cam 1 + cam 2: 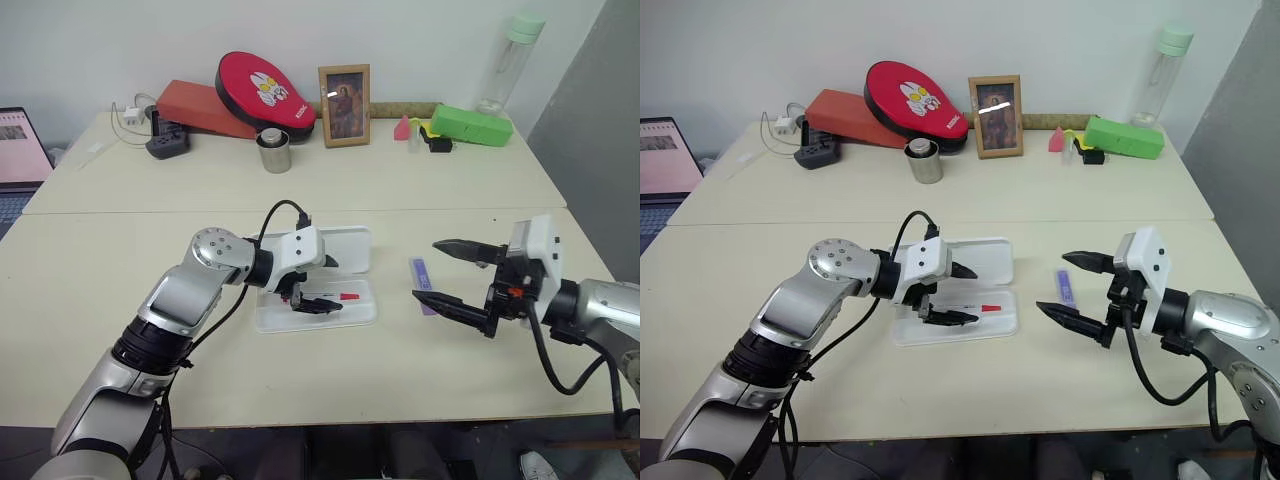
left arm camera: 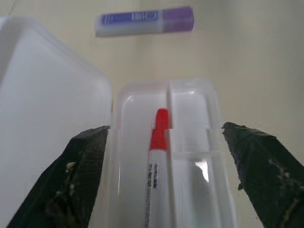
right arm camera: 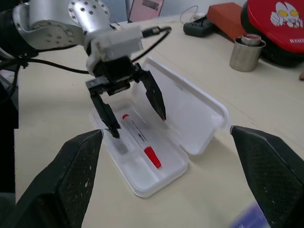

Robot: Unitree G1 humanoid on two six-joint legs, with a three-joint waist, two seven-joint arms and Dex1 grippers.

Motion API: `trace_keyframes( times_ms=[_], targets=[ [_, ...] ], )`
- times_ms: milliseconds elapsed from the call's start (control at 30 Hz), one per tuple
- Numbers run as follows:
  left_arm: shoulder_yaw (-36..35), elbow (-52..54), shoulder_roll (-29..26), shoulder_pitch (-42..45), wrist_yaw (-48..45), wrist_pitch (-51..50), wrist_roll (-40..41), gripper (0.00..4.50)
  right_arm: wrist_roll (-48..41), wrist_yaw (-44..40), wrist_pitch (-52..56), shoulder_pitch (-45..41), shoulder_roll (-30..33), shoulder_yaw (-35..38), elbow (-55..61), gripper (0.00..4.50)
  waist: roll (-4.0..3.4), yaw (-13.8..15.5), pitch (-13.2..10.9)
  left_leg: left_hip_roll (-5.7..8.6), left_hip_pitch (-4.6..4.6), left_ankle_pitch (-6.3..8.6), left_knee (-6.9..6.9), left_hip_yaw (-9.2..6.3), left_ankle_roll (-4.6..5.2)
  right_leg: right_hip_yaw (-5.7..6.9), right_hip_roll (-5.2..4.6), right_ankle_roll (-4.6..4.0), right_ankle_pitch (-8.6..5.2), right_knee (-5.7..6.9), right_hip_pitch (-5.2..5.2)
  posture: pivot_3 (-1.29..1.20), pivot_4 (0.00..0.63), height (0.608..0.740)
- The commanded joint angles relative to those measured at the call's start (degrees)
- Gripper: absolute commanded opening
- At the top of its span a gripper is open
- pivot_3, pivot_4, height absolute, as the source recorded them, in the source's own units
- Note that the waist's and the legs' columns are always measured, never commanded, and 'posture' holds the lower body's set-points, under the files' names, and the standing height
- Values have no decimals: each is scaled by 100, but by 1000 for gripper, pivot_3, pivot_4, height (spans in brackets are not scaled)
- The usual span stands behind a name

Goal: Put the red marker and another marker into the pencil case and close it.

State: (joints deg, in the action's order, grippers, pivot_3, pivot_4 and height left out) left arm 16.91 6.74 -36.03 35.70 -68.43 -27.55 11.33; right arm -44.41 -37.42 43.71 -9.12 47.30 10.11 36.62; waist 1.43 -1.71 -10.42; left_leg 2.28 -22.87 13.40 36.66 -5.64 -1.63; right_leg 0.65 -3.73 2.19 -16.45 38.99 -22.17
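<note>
Now the white-barrelled red marker (image 1: 330, 298) lies lengthwise in the open white plastic pencil case (image 1: 362, 312), red cap toward the purple marker (image 1: 421, 275); both the left gripper (image 1: 318, 285) and the right gripper (image 1: 452, 277) gape, empty

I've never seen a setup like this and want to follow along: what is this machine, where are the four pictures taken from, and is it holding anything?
It is a two-armed robot at a cream table. Two pictures come from its head, two from cameras on its wrists. The left gripper hangs open above the open white plastic pencil case; the white marker with a red cap lies inside. The right gripper is open beside the translucent purple marker on the table. Nothing is held.
</note>
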Motion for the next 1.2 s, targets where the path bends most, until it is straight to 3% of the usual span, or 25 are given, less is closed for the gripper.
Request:
trace_keyframes(
  times_ms=[33,167,267,567,933,1200],
  targets=[
    [-597,635,400,-135,242,-49,763,4486,366,1621,1134,-383,-487,-254,-197,4500,0,-3,0,0,0,0,3,0,0,-3,0,0,0,2,0,0,150,740],
    [-976,814,723,-195,533,-104,1207,4486,765,2966,2260,-809,-1132,-243,-179,4500,-1,-10,0,0,-6,-1,5,-10,-1,-8,-2,-1,0,3,-3,0,150,740],
    [-1121,884,827,-231,710,-57,1370,4486,906,3483,2932,-957,-1514,-295,75,4500,-6,4,3,2,-4,-1,4,-8,-2,-8,0,-1,0,5,-4,0,150,740],
    [-1151,909,835,-340,943,24,1461,4486,1229,3760,3529,-788,-2110,-838,203,4500,-7,0,4,3,-3,0,4,-6,0,-3,3,-1,1,4,-3,0,150,740],
    [-1183,1043,782,-429,1035,38,1530,4486,1879,3601,3189,-603,-2157,-1349,-287,4500,-7,-14,4,1,2,1,3,-1,1,-5,7,-1,1,6,-3,0,150,740],
    [-1176,1043,760,-403,1103,76,1566,4500,2006,3400,3157,-628,-2208,-1294,-312,2801,-7,-7,4,1,2,1,3,-3,1,-4,9,-1,1,5,-3,0,150,740]
  ],
)
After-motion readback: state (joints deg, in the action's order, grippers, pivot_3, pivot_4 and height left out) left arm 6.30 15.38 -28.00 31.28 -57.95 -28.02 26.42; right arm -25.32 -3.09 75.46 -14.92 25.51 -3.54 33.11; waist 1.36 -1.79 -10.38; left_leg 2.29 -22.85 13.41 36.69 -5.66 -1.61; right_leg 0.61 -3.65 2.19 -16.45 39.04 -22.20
